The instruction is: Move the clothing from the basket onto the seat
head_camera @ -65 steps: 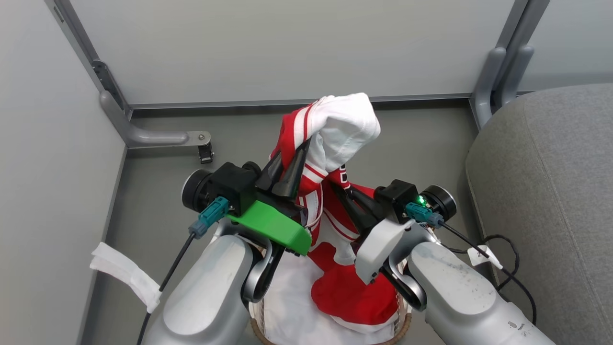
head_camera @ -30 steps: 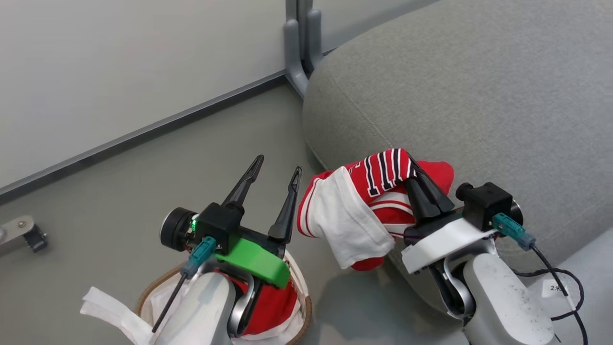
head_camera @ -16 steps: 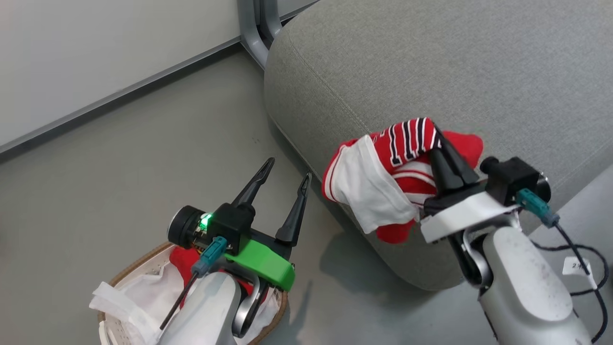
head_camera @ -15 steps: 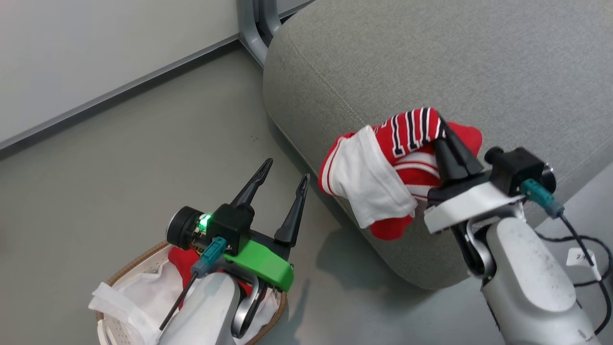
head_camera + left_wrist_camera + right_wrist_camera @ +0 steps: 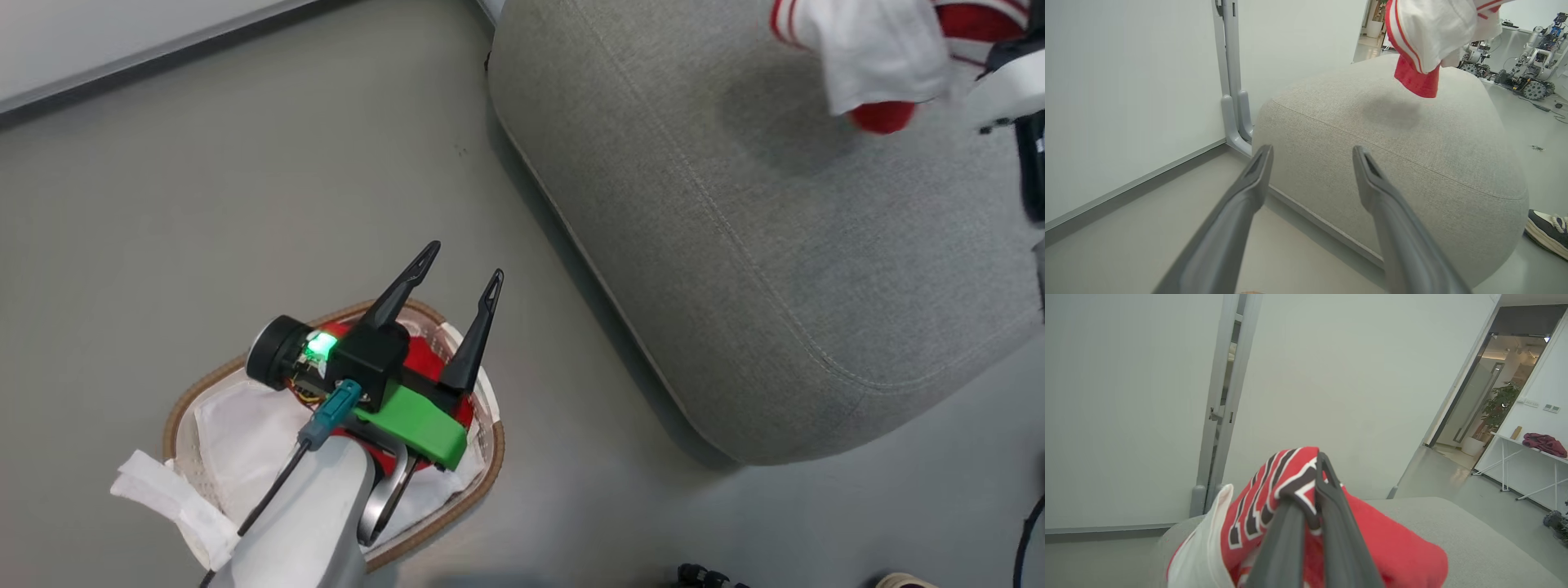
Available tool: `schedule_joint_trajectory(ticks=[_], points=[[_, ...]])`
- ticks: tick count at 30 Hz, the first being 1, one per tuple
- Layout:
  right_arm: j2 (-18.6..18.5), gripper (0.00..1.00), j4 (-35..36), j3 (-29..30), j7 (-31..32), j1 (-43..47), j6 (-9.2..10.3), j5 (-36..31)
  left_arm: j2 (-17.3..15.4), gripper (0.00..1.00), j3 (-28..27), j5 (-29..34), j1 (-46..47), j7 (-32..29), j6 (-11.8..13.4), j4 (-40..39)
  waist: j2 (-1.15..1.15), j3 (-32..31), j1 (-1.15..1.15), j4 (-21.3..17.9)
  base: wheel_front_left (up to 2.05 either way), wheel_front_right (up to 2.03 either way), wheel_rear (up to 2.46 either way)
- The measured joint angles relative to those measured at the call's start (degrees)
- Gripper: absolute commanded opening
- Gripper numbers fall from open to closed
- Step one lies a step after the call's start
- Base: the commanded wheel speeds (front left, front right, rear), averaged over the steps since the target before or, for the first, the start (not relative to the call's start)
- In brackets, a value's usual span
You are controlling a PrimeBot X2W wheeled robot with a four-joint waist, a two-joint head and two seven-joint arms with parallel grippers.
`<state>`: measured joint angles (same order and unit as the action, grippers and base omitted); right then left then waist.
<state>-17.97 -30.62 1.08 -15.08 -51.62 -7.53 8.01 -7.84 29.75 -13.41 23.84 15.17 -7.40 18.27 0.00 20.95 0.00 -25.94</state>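
Observation:
My right gripper (image 5: 1318, 467) is shut on a red garment (image 5: 1274, 498) with navy-and-white numerals, and the white inner side hangs below it. In the head view that garment (image 5: 873, 49) hangs above the far part of the grey seat (image 5: 735, 245), not touching the cushion. From the left wrist view the garment (image 5: 1429, 36) dangles over the seat (image 5: 1392, 143). My left gripper (image 5: 461, 263) stands open and holds nothing above the basket (image 5: 204, 384). More red clothing (image 5: 424, 355) lies in the basket, partly hidden by the left wrist. The left gripper (image 5: 1311, 151) points toward the seat's near edge.
A plain white sheet (image 5: 237, 425) lines the basket, and a white strip (image 5: 163, 498) hangs from my left arm's cable. A metal post (image 5: 1231, 81) stands at the wall beside the seat. A person's shoe (image 5: 1547, 230) rests on the floor by the seat. Bare grey floor lies between basket and seat.
The head camera has swung. My right gripper has carried the garment from the seat's near edge to farther over the cushion. The left gripper stays open above the basket.

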Motion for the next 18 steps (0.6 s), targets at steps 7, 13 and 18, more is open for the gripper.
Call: schedule_joint_trajectory(ticks=[7, 13, 18], points=[[-4.6, 0.0, -10.3, 5.9, 0.0, -6.7, 0.0, -4.6, -1.6, 1.0, 1.1, -0.6, 2.8, 0.0, 0.0, -0.7, 0.0, 4.9, 0.0, 3.9, 0.0, 0.0, 0.0], [-3.7, 0.0, -15.2, 12.4, 0.0, -5.9, 0.0, -7.4, -2.4, 1.0, 1.0, -0.8, 3.9, 0.0, 0.0, -0.7, 0.0, 8.6, 0.0, 7.4, 0.0, 0.0, 0.0], [-1.6, 0.2, -16.2, 20.0, 0.0, -1.5, 0.0, -8.9, -2.6, 1.0, -1.2, -1.1, 4.0, 0.0, 0.0, -1.0, 0.0, 10.7, 0.0, 10.0, 0.0, 0.0, 0.0]])
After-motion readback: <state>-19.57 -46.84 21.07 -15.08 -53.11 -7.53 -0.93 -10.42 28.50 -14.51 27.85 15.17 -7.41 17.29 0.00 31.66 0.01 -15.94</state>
